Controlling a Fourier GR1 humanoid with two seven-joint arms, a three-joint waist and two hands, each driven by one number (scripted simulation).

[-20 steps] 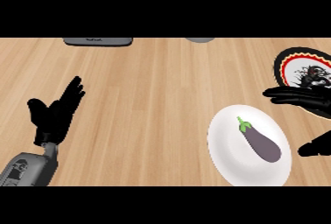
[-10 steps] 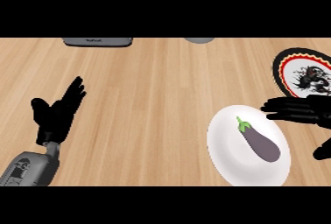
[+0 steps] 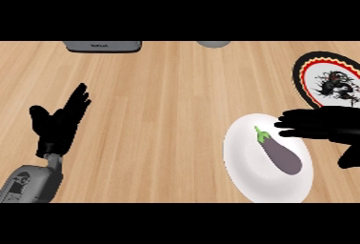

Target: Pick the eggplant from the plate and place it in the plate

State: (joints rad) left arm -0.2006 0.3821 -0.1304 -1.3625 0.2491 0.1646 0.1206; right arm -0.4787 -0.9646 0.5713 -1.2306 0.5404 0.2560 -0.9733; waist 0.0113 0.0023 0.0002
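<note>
Head view first, and it is the only one you are getting. Eggplant point(image 3: 280, 155) is lying on the white plate point(image 3: 243, 167) at about 4 o'clock, its green stem pointing toward 11 o'clock and its fat purple end trailing toward 5 o'clock. Nothing is gripping it.

Your right hand point(image 3: 327, 125) is showing at 3 o'clock, stretched over the white plate's upper right part. Its fingers point(image 3: 285, 125) are lying straight, pointing toward 9 o'clock, with the tips just beside the stem. The thumb is hanging apart from them, lower down near 4 o'clock. The hand is released and carrying nothing. You cannot tell from this steep angle whether it is hovering above the eggplant or brushing it.

Your left hand point(image 3: 60, 121) is resting at 9 o'clock, fingers up and relaxed, well apart from both plates.

At 2 o'clock the patterned plate point(image 3: 301, 71) is sitting partly cut off by the view's edge. I am taking it as the destination.

I am judging the step in hand as the reach, with the grasp not yet made. Next, you are needing to lower the right hand and straddle the thick middle with fingers and thumb. Then you are closing and lifting before carrying toward 1 o'clock. The rounded body is likely to roll if you are nudging it from one side only.
</note>
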